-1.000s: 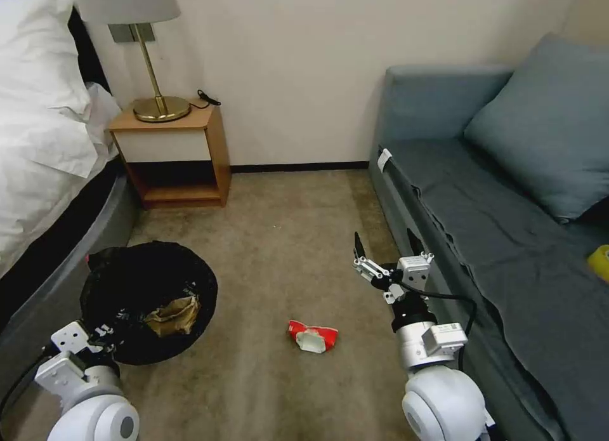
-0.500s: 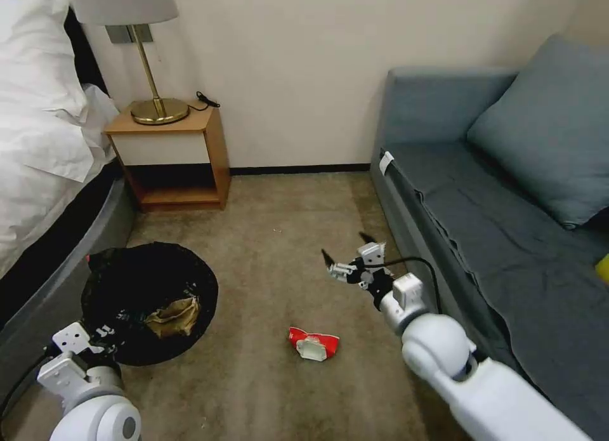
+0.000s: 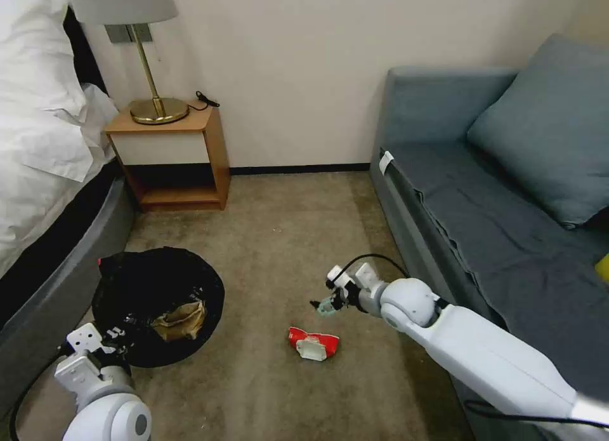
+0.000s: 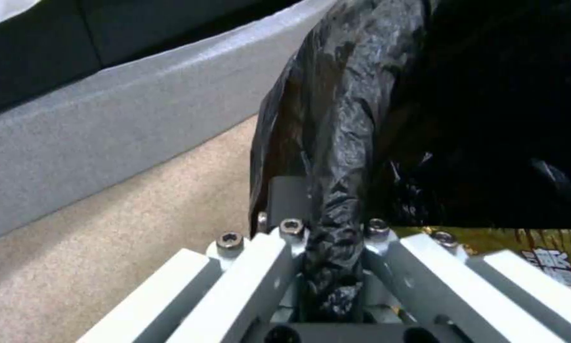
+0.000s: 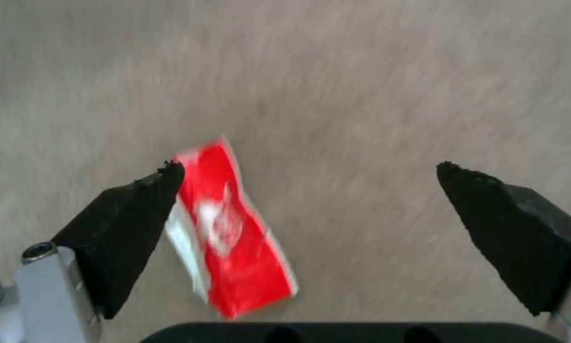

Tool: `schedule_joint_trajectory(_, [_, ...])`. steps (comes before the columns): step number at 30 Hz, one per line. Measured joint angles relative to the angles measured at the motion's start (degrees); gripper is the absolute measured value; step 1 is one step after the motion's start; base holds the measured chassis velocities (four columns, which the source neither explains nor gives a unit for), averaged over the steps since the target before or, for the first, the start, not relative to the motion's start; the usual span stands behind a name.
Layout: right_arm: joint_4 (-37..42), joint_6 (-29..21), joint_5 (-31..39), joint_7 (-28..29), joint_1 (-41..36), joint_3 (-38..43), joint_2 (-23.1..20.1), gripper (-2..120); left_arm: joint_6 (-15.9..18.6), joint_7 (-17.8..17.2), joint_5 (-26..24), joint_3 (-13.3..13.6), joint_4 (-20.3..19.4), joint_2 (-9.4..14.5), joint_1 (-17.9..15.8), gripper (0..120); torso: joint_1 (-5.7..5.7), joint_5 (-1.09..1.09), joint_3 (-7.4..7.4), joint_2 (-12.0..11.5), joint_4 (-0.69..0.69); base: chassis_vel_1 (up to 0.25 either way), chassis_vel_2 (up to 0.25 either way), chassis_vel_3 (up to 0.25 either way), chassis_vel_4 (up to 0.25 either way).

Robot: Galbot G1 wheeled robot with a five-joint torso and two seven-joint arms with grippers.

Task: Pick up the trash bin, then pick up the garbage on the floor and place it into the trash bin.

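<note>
Head view: nearest the robot, the left tool (image 3: pixel 104 341) sits low at the left, clenched on the near rim of the trash bin (image 3: pixel 158 304); in the left wrist view its fingers (image 4: pixel 260 267) pinch a fold of the crinkly black bag (image 4: pixel 336 157) between them, with a gold-printed wrapper (image 4: pixel 546 257) lying inside the bin just beside the grip. The bin sits beside the grey bed base (image 3: pixel 57 282), and a crumpled brown paper bag (image 3: pixel 181 319) lies inside it. On the carpet (image 3: pixel 266 250) near the bin, apart from it, lies the crushed red-and-white packet (image 3: pixel 313 343). Just beyond and above the packet hangs the right tool (image 3: pixel 323 303), its arm reaching in from the lower right; in the right wrist view its black fingertips (image 5: pixel 139 209) are spread wide and grasp nothing, with the packet (image 5: pixel 231 233) below them close to one fingertip. Farther off, the blue-grey sofa (image 3: pixel 507 225) runs along the right, a wooden nightstand (image 3: pixel 171 155) stands against the wall, and a brass lamp (image 3: pixel 152 79) stands on it.
</note>
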Motion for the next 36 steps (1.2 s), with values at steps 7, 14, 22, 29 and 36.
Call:
schedule_joint_trajectory(7, [-3.8,1.6,-0.9,-0.5,0.5,-5.2,1.5,100,0.1,0.0,0.1,0.0,0.6,0.4,-0.2,1,0.0,-0.01,0.0,0.0,0.0,0.0,0.0,0.0,0.0])
schedule_joint_trajectory(14, [-10.2,7.0,-1.8,0.0,2.3,-11.0,3.1,100,0.1,0.0,0.1,0.0,1.6,0.5,-0.4,1,0.0,0.0,0.0,0.0,0.0,0.0,0.0,0.0,0.0])
schedule_joint_trajectory(22, [-13.1,8.4,-2.5,0.6,2.4,-13.0,4.5,100,0.0,0.0,0.0,0.0,2.2,0.8,-0.8,1,0.0,-0.01,-0.01,0.0,0.0,0.0,0.0,0.0,0.0])
schedule_joint_trajectory(29, [-19.4,11.5,-3.3,1.1,2.6,-15.3,7.8,100,-0.1,0.0,0.0,0.0,2.2,0.9,-0.4,1,0.0,0.0,0.0,0.0,0.0,0.0,0.0,0.0,0.0])
schedule_joint_trajectory(36, [-24.8,13.8,-4.5,1.1,2.9,-16.3,11.5,100,-0.5,0.0,0.0,-0.3,2.1,0.8,0.0,1,0.0,0.0,0.0,0.0,0.0,0.0,0.0,0.0,0.0])
